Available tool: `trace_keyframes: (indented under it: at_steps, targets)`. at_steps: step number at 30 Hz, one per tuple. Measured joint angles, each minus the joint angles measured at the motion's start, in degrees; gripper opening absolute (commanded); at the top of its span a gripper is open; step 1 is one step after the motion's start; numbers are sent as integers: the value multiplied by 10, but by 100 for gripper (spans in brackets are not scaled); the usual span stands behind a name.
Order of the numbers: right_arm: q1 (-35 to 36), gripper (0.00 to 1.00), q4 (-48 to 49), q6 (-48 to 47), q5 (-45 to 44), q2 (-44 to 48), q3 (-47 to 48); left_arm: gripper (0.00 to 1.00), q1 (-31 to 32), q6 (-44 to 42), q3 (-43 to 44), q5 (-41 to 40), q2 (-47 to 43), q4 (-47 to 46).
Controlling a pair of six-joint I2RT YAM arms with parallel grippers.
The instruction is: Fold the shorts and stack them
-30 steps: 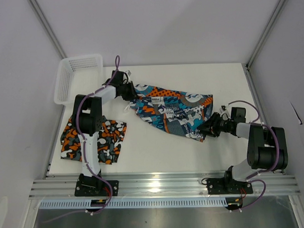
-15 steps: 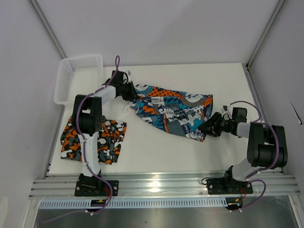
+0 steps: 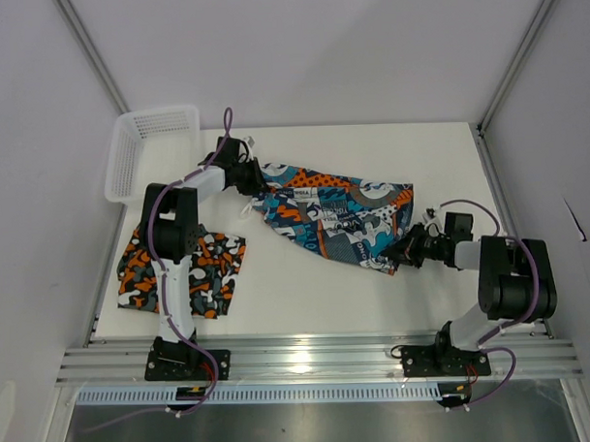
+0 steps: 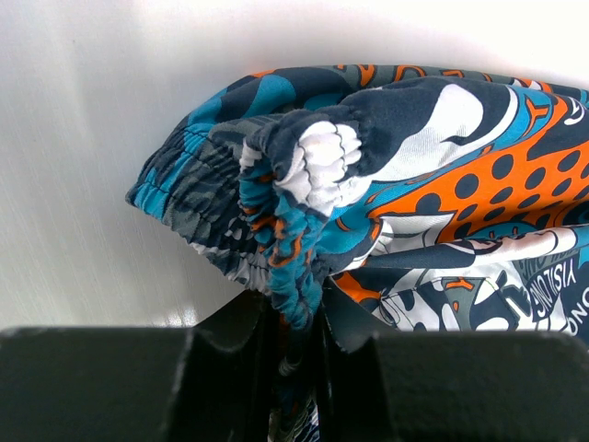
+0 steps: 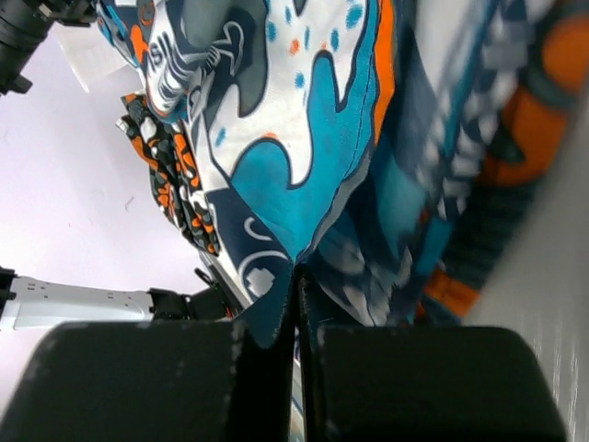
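The teal graphic shorts (image 3: 334,215) lie mid table (image 3: 307,284), the left end effector (image 3: 253,184) pinching their waistband, the right end effector (image 3: 398,256) pinching their hem; the camouflage shorts (image 3: 195,268) lie at the near-left corner

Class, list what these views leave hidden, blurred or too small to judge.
- Top view: the left arm covers the middle of the camouflage shorts.
- Left wrist view: the black finger pads hide the left hand's contact point.
- Right wrist view: fabric at right is blurred.
- Top view: the right hand is too small to show its grip.
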State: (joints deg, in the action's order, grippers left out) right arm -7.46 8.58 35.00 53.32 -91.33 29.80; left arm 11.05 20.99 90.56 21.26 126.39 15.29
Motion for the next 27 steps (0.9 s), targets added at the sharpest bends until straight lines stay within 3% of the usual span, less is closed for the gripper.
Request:
trace_keyframes:
  at_steps: [9,23,24,27]
  targets:
    - [-9,0,-90,-10,-38,153,-49,21,-2,2,1,6,2,-1]
    - [-37,0,-208,-25,-103,264,-111,21,-14,15,11,36,14,0]
    - [-37,2,-211,-24,-109,277,-111,21,-15,16,11,39,15,-1]
    - [-35,35,-214,-19,-119,286,-111,21,-17,19,11,45,16,-2]
